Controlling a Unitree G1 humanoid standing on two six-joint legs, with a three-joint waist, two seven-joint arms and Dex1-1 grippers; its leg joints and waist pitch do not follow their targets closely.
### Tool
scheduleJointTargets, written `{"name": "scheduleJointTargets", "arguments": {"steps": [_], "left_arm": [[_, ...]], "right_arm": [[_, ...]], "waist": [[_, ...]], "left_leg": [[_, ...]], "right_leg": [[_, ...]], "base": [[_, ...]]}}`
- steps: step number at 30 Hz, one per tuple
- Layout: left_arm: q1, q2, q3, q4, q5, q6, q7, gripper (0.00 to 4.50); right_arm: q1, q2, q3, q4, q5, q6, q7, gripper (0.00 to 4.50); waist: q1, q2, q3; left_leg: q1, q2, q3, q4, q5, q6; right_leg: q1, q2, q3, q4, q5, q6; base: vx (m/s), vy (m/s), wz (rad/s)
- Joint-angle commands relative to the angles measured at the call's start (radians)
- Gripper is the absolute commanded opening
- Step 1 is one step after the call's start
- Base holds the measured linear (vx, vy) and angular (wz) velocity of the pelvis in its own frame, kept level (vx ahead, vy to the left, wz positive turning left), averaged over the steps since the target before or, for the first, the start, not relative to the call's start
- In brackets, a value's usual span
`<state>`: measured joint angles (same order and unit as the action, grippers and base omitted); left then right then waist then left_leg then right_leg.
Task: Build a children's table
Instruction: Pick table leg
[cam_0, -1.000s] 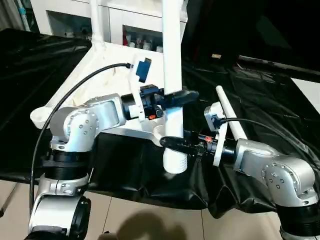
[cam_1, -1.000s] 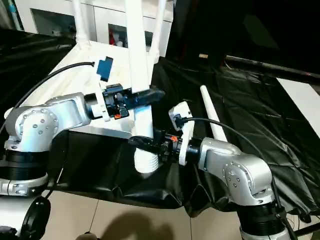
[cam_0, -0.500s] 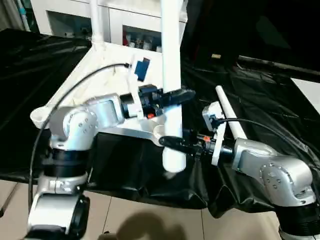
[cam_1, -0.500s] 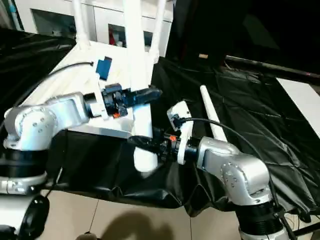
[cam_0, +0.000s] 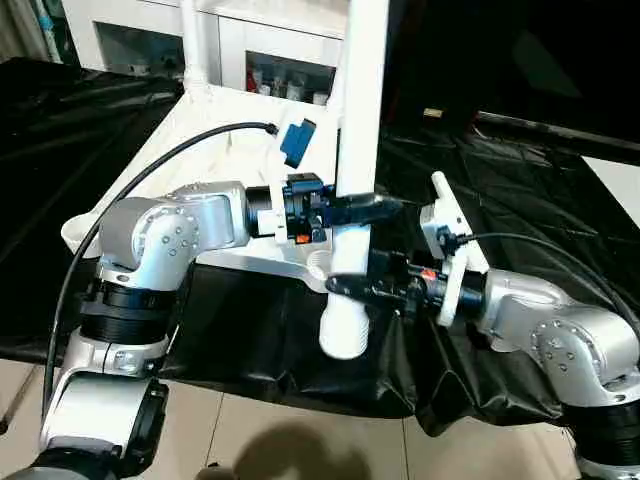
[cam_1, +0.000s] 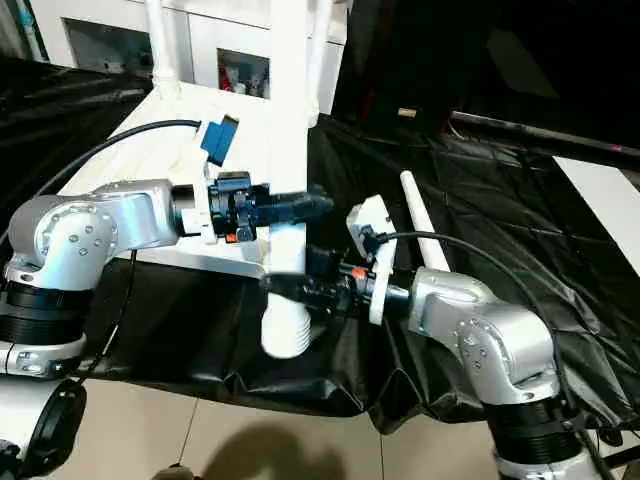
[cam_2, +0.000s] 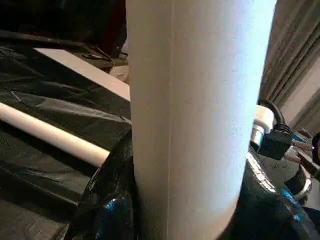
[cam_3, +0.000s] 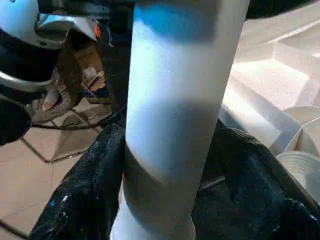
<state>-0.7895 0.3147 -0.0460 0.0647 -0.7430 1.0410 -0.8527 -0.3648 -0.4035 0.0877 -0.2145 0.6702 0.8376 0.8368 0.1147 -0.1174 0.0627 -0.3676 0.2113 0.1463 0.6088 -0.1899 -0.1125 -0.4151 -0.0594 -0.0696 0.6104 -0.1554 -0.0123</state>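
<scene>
The table's white top (cam_0: 215, 110) lies underside up on the black cloth. Two legs (cam_0: 196, 45) stand in its far corner sockets. Both grippers hold a third white leg (cam_0: 355, 150) upright, its top leaning slightly right and its threaded end (cam_0: 342, 336) hanging past the table edge, just in front of the near corner socket (cam_0: 318, 265). My left gripper (cam_0: 362, 207) is shut on the leg higher up, black fingers (cam_2: 107, 200) wrapping the tube (cam_2: 195, 125). My right gripper (cam_0: 350, 286) is shut on the leg lower down, fingers (cam_3: 85, 200) either side of it (cam_3: 175, 115). A fourth leg (cam_0: 456, 228) lies loose on the cloth.
A white cabinet with glass doors (cam_0: 250, 55) stands behind the table. The black cloth (cam_0: 530, 210) drapes over the work surface's front edge, with tiled floor (cam_0: 260, 450) below. A white board (cam_0: 615, 175) lies at the far right.
The held leg has tilted, its top swinging right and its threaded end dropping a little lower and leftward. Both grippers kept their hold and shifted slightly right.
</scene>
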Motion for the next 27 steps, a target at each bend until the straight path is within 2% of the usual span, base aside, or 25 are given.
{"name": "scheduleJointTargets", "arguments": {"steps": [1, 3, 4, 7, 16, 17, 18, 25, 27], "left_arm": [[-0.025, 0.007, -0.018, -0.013, 0.001, -0.009, -0.031, 1.85], [-0.023, 0.013, -0.03, -0.021, -0.003, -0.009, -0.05, 1.85], [-0.024, 0.012, -0.034, -0.026, -0.004, -0.009, -0.055, 1.85], [-0.026, 0.011, -0.035, -0.026, -0.003, -0.012, -0.059, 1.85], [-0.041, 0.002, -0.042, -0.015, -0.002, -0.027, -0.078, 1.85], [-0.041, 0.002, -0.042, -0.015, -0.002, -0.027, -0.078, 1.85], [-0.041, 0.001, -0.042, -0.015, -0.002, -0.027, -0.078, 1.85], [-0.042, 0.001, -0.045, -0.014, -0.001, -0.029, -0.091, 1.85], [-0.042, 0.001, -0.046, -0.014, -0.002, -0.031, -0.093, 1.85]], "right_arm": [[-0.004, -0.019, 0.004, 0.016, -0.003, 0.013, 0.005, 2.99], [-0.007, -0.016, 0.008, 0.022, 0.0, 0.012, 0.012, 2.99], [-0.012, -0.012, 0.013, 0.029, 0.005, 0.017, 0.017, 2.99], [-0.016, -0.01, 0.019, 0.037, 0.006, 0.02, 0.023, 2.99], [-0.017, -0.011, 0.043, 0.046, 0.007, 0.035, 0.04, 2.99], [-0.017, -0.011, 0.043, 0.046, 0.007, 0.035, 0.04, 2.99], [-0.016, -0.01, 0.044, 0.046, 0.009, 0.034, 0.041, 2.99], [-0.017, -0.002, 0.043, 0.052, 0.007, 0.033, 0.04, 2.99], [-0.016, 0.0, 0.041, 0.055, 0.008, 0.032, 0.04, 2.71]], "waist": [[0.003, 0.02, -0.068], [0.003, 0.021, -0.068], [0.003, 0.017, -0.068], [0.003, 0.021, -0.068], [0.004, 0.02, -0.068], [0.005, 0.025, -0.068], [0.004, 0.023, -0.068], [0.004, 0.024, -0.069], [0.004, 0.024, -0.069]], "left_leg": [[0.004, 0.013, 0.008, -0.078, -0.171, -0.047], [0.004, 0.013, 0.008, -0.079, -0.174, -0.047], [0.004, 0.014, 0.008, -0.079, -0.17, -0.047], [0.004, 0.014, 0.007, -0.079, -0.163, -0.05], [0.004, 0.014, 0.008, -0.079, -0.173, -0.052], [0.004, 0.014, 0.007, -0.079, -0.174, -0.053], [0.004, 0.014, 0.008, -0.079, -0.174, -0.053], [0.004, 0.014, 0.008, -0.078, -0.164, -0.053], [0.004, 0.015, 0.007, -0.078, -0.165, -0.054]], "right_leg": [[0.057, -0.071, 0.038, -0.078, -0.377, -0.075], [0.056, -0.071, 0.038, -0.077, -0.379, -0.079], [0.057, -0.071, 0.038, -0.076, -0.373, -0.081], [0.057, -0.071, 0.038, -0.073, -0.35, -0.094], [0.058, -0.072, 0.039, -0.075, -0.364, -0.09], [0.058, -0.073, 0.039, -0.075, -0.364, -0.091], [0.058, -0.072, 0.038, -0.075, -0.364, -0.091], [0.059, -0.071, 0.039, -0.072, -0.339, -0.1], [0.059, -0.071, 0.038, -0.071, -0.333, -0.104]], "base": [[0.0, 0.0, 0.0], [0.0, 0.0, 0.0], [0.0, 0.0, 0.0], [0.0, 0.0, 0.0], [0.0, 0.0, 0.0], [0.0, 0.0, 0.0], [0.0, 0.0, 0.0], [0.0, 0.0, 0.0], [0.0, 0.0, 0.0]]}}
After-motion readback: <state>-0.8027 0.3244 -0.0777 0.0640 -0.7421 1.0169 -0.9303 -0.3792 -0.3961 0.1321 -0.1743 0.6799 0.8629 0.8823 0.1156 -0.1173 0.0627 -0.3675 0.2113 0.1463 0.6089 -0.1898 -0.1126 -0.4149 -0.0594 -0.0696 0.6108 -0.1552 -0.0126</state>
